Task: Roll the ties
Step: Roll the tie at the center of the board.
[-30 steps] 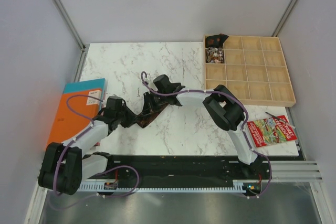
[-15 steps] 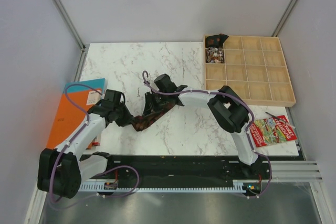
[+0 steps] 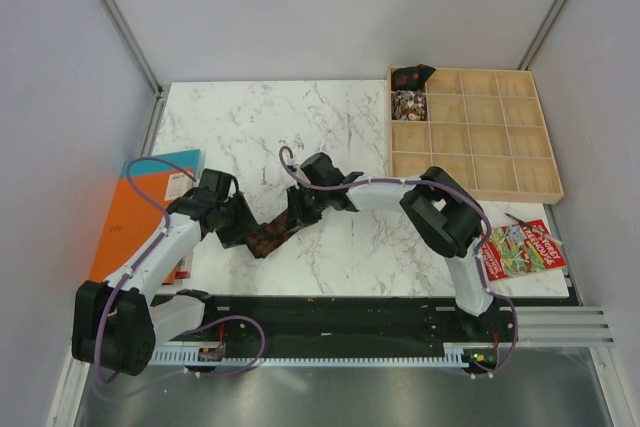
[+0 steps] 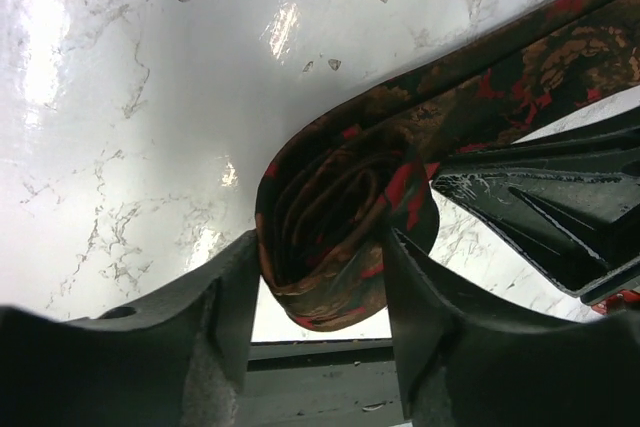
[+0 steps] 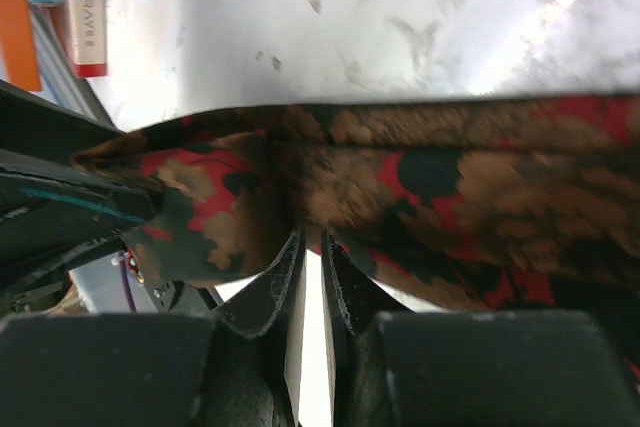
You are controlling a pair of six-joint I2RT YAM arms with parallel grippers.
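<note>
Top view: the tie (image 3: 279,230) lay on the marble table (image 3: 230,117) just below frame center, running diagonally between the left fingers (image 3: 250,237) and the right fingers (image 3: 298,213). From up there we could not read either grip.

The left wrist view gave us what the top hid. One end of the tie was coiled into a loose roll (image 4: 335,237) sitting between the left fingers. These stood well apart, one on each side of the roll. We could not tell whether they were only touching it or squeezing it. The flat band ran off to that frame's upper right.

The right wrist view showed the right fingers almost together with only a slit between them, tips nipping the lower edge of the flat band at mid frame. We also saw book spines (image 5: 85,7) in its upper left.

Only the top view had the wooden tray (image 3: 470,72) at upper right, with small bundles (image 3: 408,102) in its upper-left compartments. It also showed an orange book (image 3: 135,222) at left and a red booklet (image 3: 518,250) at right.
</note>
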